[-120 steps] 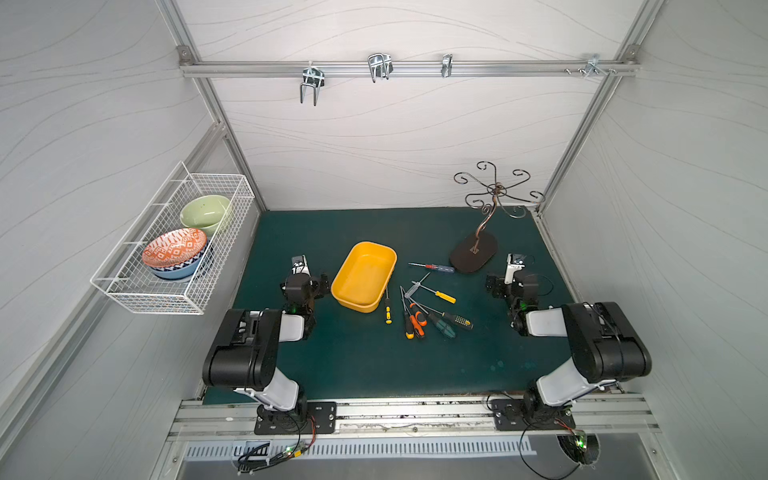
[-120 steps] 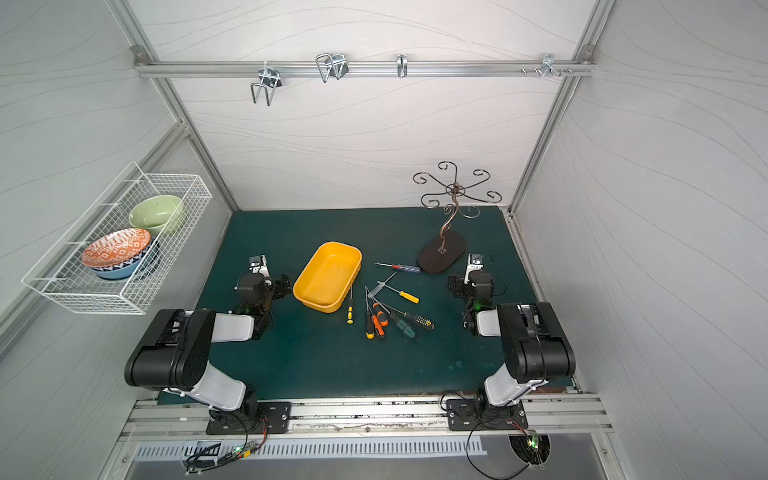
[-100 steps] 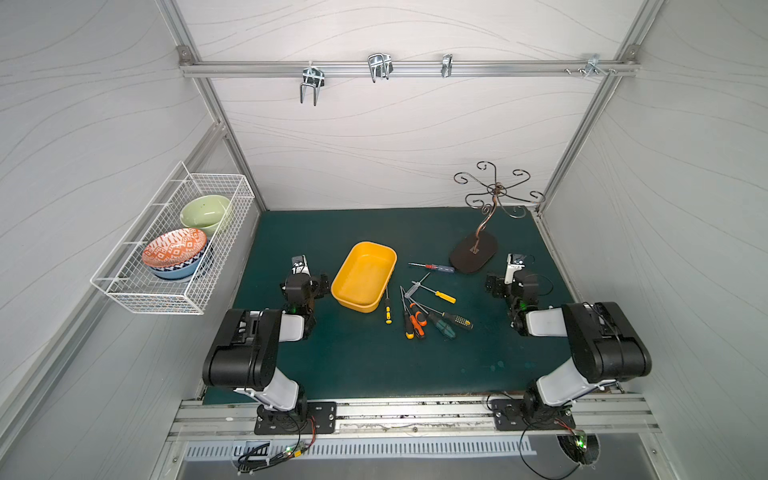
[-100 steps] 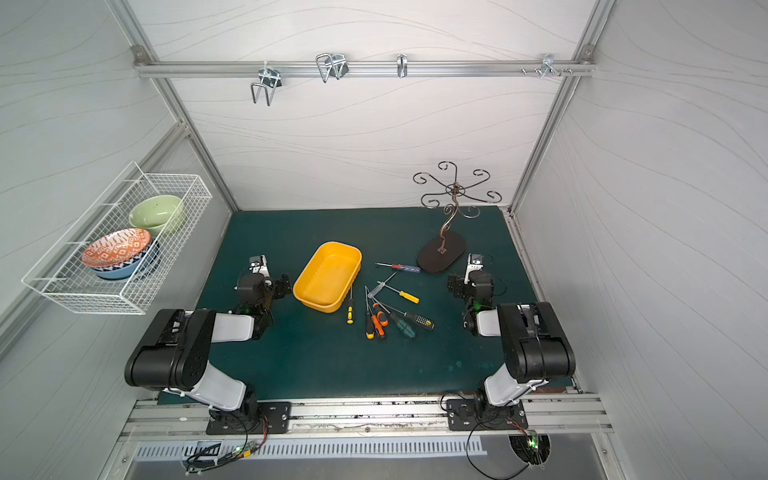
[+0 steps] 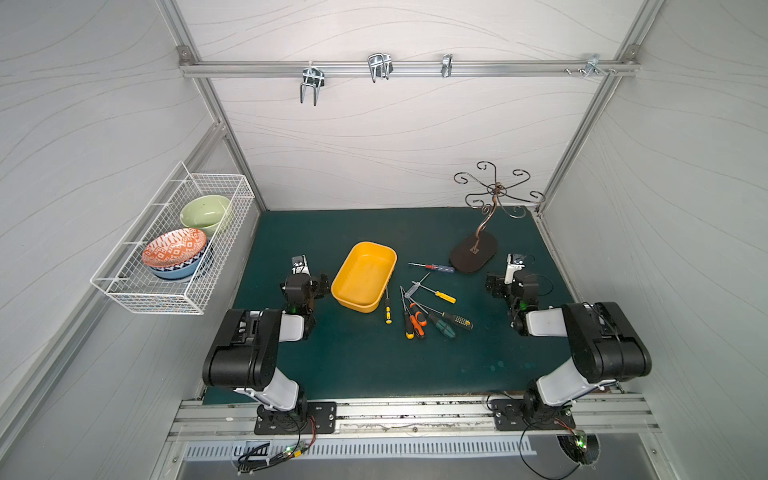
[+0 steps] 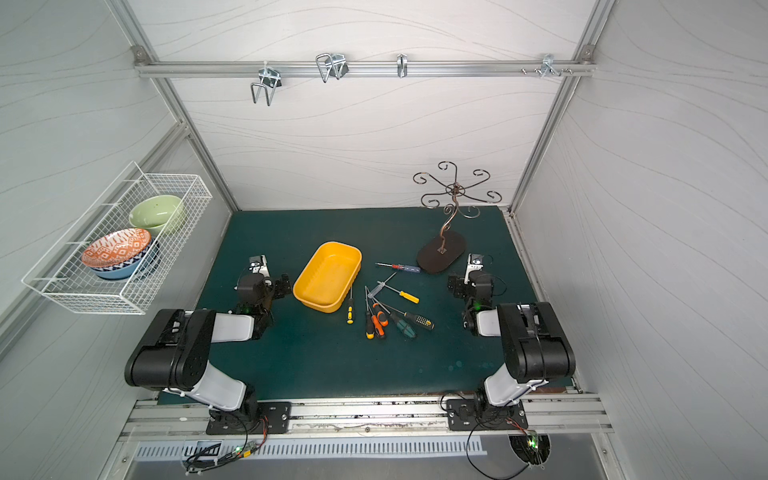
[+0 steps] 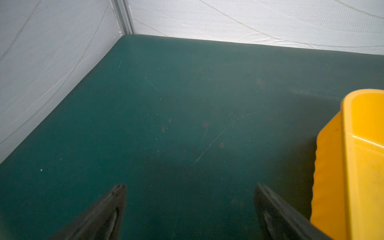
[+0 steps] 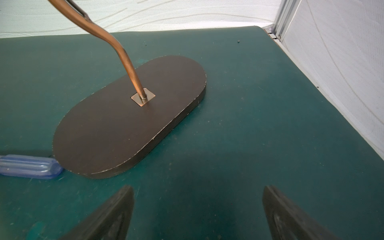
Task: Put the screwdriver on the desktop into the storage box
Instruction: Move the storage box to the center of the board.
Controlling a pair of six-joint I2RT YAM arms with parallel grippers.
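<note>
Left fingers point(image 7: 99, 216): spread wide and empty, low over the bare table point(image 7: 187, 114). We see the yellow storage box point(image 7: 357, 166) just beside one finger.
Right fingers point(image 8: 108, 218): likewise wide apart, gripping nothing, pointed toward the brown oval base of the hook stand point(image 8: 124, 120).
Screwdrivers: all lie on the table between the two arms, none touching any fingers. We find a black-and-yellow screwdriver point(image 5: 387, 309) just beside the box's long wall and a red-and-blue screwdriver point(image 5: 432, 267) near the stand base. A yellow-handled screwdriver point(image 5: 438, 295) lies nearer the arms, beside a fanned cluster point(image 5: 424, 322) of orange, green and black handles.
Storage box contents: nothing; its floor is bare in both top views.
Wire basket point(image 5: 158, 297): hung on the wall at the left arm's side, holding a green bowl point(image 5: 205, 210) and an orange patterned bowl point(image 5: 174, 245) stacked on a blue bowl point(image 5: 176, 272).
Hard to tell: in the right wrist view the blue handle point(image 8: 29, 166) is cut off by the frame edge, and we cannot say whether it touches the base. Crossed shafts in the cluster blur our count.
</note>
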